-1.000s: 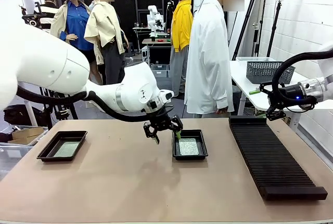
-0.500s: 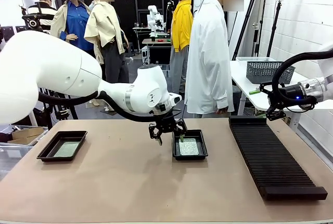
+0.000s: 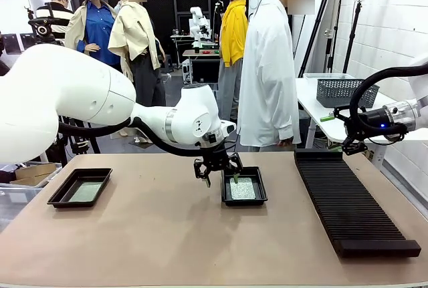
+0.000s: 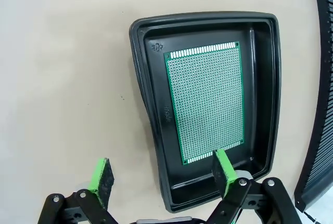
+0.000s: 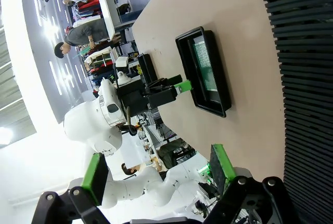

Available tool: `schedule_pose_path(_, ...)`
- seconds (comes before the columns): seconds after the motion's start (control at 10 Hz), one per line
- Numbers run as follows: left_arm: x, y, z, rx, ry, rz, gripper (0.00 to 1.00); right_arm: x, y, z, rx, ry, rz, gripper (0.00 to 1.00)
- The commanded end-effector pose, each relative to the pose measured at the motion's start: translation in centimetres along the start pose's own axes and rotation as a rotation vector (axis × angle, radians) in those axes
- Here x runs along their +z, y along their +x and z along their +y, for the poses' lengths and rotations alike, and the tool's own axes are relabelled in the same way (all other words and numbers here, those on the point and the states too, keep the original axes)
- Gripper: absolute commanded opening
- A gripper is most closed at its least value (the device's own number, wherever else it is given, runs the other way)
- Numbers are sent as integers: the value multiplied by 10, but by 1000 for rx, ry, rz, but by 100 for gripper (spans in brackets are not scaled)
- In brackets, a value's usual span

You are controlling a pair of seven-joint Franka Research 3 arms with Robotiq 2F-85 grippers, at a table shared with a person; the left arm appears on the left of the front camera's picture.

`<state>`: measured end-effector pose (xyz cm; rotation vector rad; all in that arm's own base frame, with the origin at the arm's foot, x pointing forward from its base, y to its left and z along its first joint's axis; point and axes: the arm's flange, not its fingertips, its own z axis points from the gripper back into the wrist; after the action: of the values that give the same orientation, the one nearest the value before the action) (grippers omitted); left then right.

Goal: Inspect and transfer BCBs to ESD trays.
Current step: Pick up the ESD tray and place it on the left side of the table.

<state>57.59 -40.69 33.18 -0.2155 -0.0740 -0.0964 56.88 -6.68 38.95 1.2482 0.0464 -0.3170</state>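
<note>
L gripper (image 3: 218, 172) hangs mid-frame, fingers apart, nothing held, over near rim of centre ESD tray (image 3: 244, 200) w/ green BCB (image 3: 242, 188) flat inside. R gripper (image 3: 353, 145), far right, fingers apart, nothing held.

White arms (image 3: 80, 101), black hands (image 3: 219, 170), seemingly green-padded.

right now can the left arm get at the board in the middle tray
Probably yes: the left gripper hangs open just above the tray, and the green board lies flat inside, uncovered.
</note>
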Motion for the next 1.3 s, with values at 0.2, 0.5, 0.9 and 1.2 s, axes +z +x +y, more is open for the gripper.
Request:
schedule_pose_path(0.2, 3, -4, 4, 0, -2, -13, 100, -2, 1, 1, -8, -4, -7, 100)
schedule_pose_path(0.5, 3, -4, 4, 0, -2, -13, 100, -2, 1, 1, -8, -4, -7, 100)
schedule_pose_path(0.9, 0, 0, 0, 0, 0, 0, 92, -2, 1, 1, -8, -4, -7, 100)
schedule_pose_path(1.2, -3, 2, 2, -28, 8, 26, 52, -2, 1, 1, -8, -4, -7, 100)
